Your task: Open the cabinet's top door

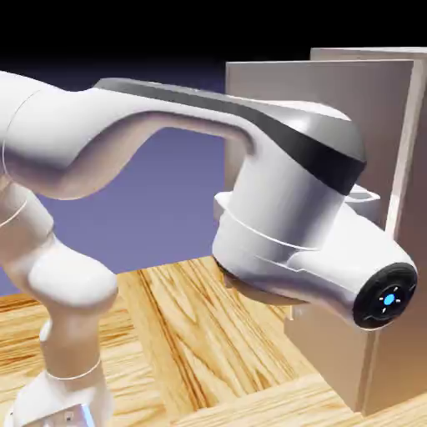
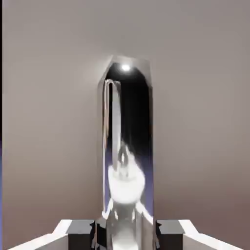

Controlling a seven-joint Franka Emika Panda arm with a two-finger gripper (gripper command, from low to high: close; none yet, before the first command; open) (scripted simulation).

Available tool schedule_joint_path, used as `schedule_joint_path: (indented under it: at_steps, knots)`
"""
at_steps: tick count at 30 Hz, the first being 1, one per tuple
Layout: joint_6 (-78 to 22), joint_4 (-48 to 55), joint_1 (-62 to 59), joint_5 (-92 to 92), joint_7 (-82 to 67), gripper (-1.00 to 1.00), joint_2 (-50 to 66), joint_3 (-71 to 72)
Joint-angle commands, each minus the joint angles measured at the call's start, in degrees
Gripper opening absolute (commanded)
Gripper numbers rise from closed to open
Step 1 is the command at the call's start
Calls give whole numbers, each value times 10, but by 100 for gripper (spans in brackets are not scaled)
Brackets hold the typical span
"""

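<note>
At the bottom centre of the hand view, the pincer [image 2: 125,237] grips the long handle [image 2: 128,146], likely to swing the door [image 2: 53,132] wider

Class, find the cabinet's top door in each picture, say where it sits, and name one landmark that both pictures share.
Exterior view: the top door fills the upper right, partly hidden behind the white arm.
Hand view: the door fills nearly the whole picture, behind the shiny handle that runs from the upper middle to the bottom edge.
Shared landmark: the blue-violet backdrop, left of the door in both, only a thin strip in the hand view.
</note>
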Motion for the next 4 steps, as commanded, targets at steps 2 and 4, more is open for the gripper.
schedule_joint_path:
  at_steps: [2,4]
  knots:
    - [-9,25,41,-14,10,-100,-18,-28]
    - [-21,53,83,-29,22,-100,-40,-54]
